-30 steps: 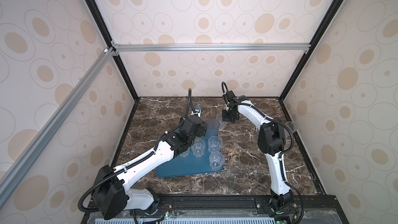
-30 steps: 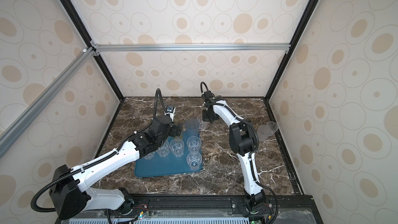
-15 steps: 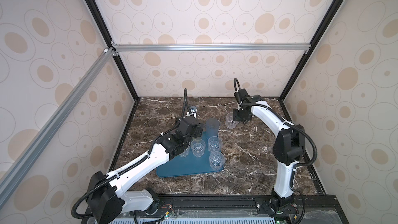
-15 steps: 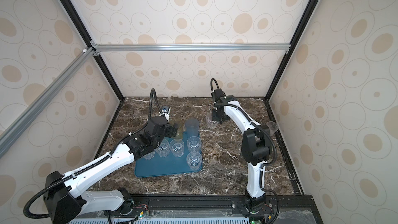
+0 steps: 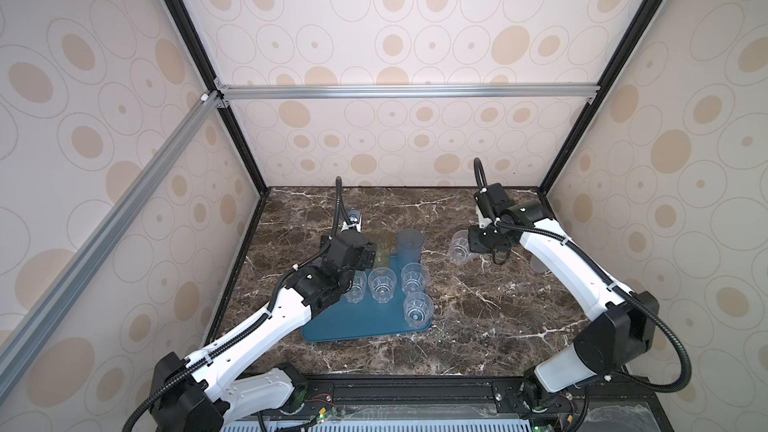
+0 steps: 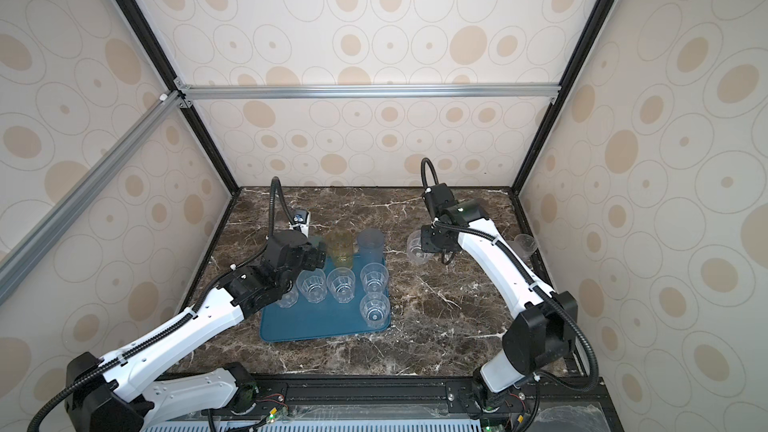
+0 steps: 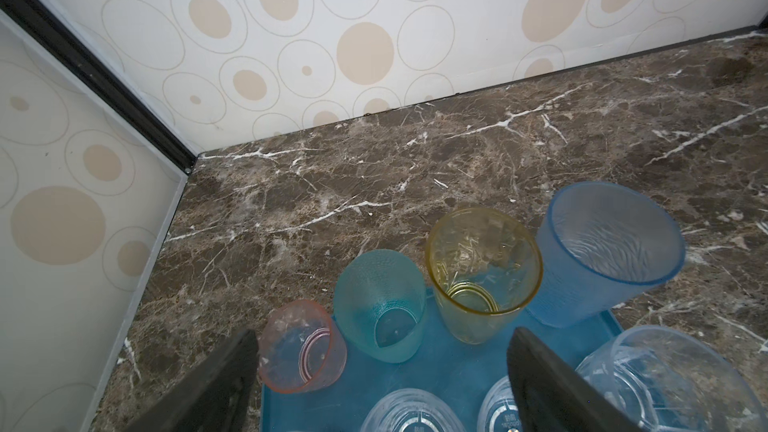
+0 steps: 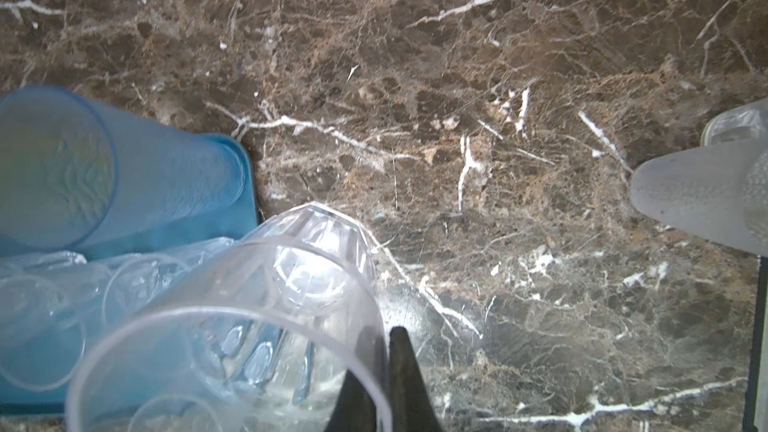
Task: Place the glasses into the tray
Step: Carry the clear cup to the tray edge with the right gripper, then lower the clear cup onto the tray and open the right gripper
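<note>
1. The carried glass (image 5: 460,252), a short clear faceted tumbler, hangs tilted above the bare tabletop (image 5: 478,305). It is between the tray's far right corner and the tabletop's right edge, and appears to touch nothing but the tool.
2. The right tool (image 8: 384,367) is pinched narrow on its rim wall, one finger inside the mouth and one outside.
3. By my judgement it is light, stiff, thin-walled and slick. A pinch at one spot on the rim lets it swing, so it likely needs slow travel and a level set-down. I cannot tell whether it is glass or plastic.
4. The tray (image 5: 353,324) lies left of the tabletop's middle.
   - Along its far edge stand a pink tumbler (image 7: 301,347), a teal tumbler (image 7: 380,305), a yellow tumbler (image 7: 484,272) and a grey-blue tumbler (image 7: 606,251).
   - Several clear tumblers (image 5: 381,284) stand in front of them.
   - The near part is bare except for a clear tumbler at its right corner, so there is room for the carried glass.
5. The left tool (image 7: 382,351) is spread wide and empty over the tray's far left part, just beside the pink tumbler.
6. A frosted tumbler (image 8: 702,197) sits outside the tray, near the tabletop's right edge.
</note>
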